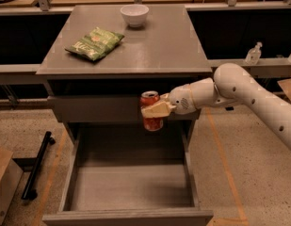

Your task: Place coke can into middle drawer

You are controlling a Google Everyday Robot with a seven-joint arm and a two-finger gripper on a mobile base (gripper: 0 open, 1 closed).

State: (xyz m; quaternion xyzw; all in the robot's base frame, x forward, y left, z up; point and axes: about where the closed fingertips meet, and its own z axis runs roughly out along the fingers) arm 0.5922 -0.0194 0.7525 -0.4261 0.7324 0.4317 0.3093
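My gripper (153,110) is shut on the coke can (150,111), a red can with a silver top, held upright in front of the closed upper drawer front (98,108). The white arm reaches in from the right. The can hangs above the back part of the middle drawer (131,185), a grey tray pulled wide open below, its floor bare. The can is well above the drawer floor and touches nothing else.
On the cabinet top (154,46) lie a green chip bag (94,43) and a white bowl (134,15). A black bar (36,166) lies on the floor at left beside a cardboard box (3,182). A clear bottle (253,53) stands on the right ledge.
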